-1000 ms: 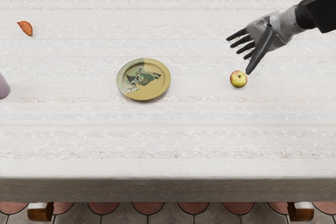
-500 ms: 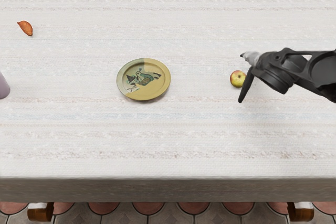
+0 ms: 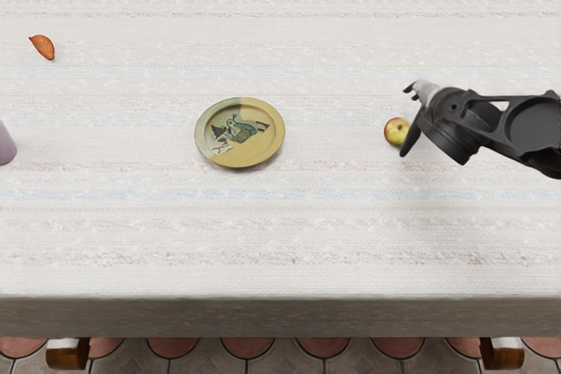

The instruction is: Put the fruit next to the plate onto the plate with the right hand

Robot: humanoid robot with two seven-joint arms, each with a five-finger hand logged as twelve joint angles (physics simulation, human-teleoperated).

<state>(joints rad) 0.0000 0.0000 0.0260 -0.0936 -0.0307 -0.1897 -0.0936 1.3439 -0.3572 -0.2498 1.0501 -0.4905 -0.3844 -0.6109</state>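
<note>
Basically, the only marking to be noted is on the plate [image 3: 239, 131]: a dark green and white painted figure at its centre, too small to be made out as lettering or as any definite picture. The plate is round and olive-yellow, part of its rim greener. It is laid flat near the middle of the table [image 3: 280, 243], which is covered by a pale, faintly striped cloth.

The apple [image 3: 398, 131] (the fruit of the task) is seen resting on the cloth well to the right of the plate, apart from it and at about the same depth. It is small and round, yellow-green with a red blush on one side.

The right hand [image 3: 436, 118] is seen entering from the right edge on a dark arm, and is held low, just beside the apple on its right. A dark part of the hand is seen against the apple's right edge; contact or a slight gap cannot be decided. The hand is viewed edge-on, so whether it is spread or closed cannot be told. The apple is largely uncovered and is not lifted.

Farther off, an orange-brown piece [image 3: 41, 46] is seen near the far left corner, and a pale purple object [image 3: 4, 143] is cut off by the left edge.
</note>
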